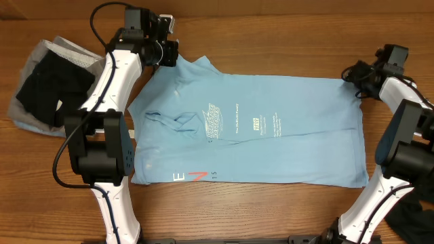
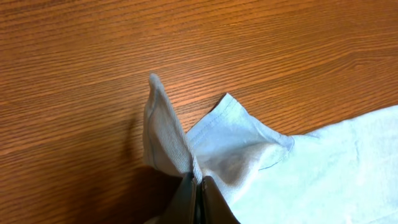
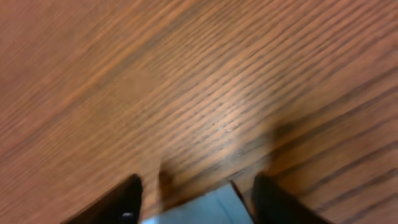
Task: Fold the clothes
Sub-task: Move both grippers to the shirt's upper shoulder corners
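one light-blue t-shirt (image 1: 271,129) is counted on one wooden table (image 1: 271,27). one block of white lettering (image 1: 237,125) and one red mark (image 1: 196,177) are counted on it. two more garments are counted: one black garment (image 1: 41,88) and one grey garment (image 1: 64,49). one dark shape (image 1: 412,220) at the edge is too cut off to be counted as a garment. two arms are counted, with one left gripper (image 1: 168,53) and one right gripper (image 1: 354,73). two fingers (image 3: 127,202) are counted on each.
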`<action>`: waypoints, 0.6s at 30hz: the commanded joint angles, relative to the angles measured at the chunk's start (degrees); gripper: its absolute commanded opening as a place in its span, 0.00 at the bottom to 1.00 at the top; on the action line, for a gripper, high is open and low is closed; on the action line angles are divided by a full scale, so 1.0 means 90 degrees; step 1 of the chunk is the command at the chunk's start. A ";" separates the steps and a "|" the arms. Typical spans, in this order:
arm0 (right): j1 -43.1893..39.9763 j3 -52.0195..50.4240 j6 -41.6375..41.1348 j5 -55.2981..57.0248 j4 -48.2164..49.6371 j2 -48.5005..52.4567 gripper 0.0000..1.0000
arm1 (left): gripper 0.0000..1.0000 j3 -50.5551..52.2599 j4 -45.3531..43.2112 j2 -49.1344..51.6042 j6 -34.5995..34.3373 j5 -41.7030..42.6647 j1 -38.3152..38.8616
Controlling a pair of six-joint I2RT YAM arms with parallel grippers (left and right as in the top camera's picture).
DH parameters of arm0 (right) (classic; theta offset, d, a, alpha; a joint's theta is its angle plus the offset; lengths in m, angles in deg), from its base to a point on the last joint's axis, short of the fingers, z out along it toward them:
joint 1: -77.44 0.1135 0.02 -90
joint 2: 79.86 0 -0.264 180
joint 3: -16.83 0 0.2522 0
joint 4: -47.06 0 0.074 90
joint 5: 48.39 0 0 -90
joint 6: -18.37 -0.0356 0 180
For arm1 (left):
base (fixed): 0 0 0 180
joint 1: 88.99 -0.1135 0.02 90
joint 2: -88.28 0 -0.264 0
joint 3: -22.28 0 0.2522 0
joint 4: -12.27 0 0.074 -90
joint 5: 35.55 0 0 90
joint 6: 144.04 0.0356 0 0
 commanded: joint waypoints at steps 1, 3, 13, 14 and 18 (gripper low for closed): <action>0.0015 -0.0058 -0.0019 0.0129 -0.0330 0.0318 0.48 | 0.04 0.0000 0.0007 -0.0039 0.0100 0.0046 0.0046; 0.0015 -0.0053 -0.0019 0.0126 -0.0474 0.0316 0.33 | 0.04 0.0000 0.0012 -0.0039 0.0100 0.0046 0.0046; -0.0194 -0.0039 -0.0024 -0.0476 -0.0801 -0.0255 0.04 | 0.04 0.0000 0.0095 -0.0233 0.0126 -0.0002 0.0024; -0.0228 -0.0039 -0.0024 -0.0695 -0.0845 -0.0459 0.04 | 0.04 0.0000 0.0119 -0.0321 0.0153 -0.0007 0.0022; -0.0294 -0.0039 -0.0022 -0.0901 -0.1134 -0.1005 0.04 | 0.04 0.0000 0.0294 -0.0617 0.0267 -0.0228 0.0017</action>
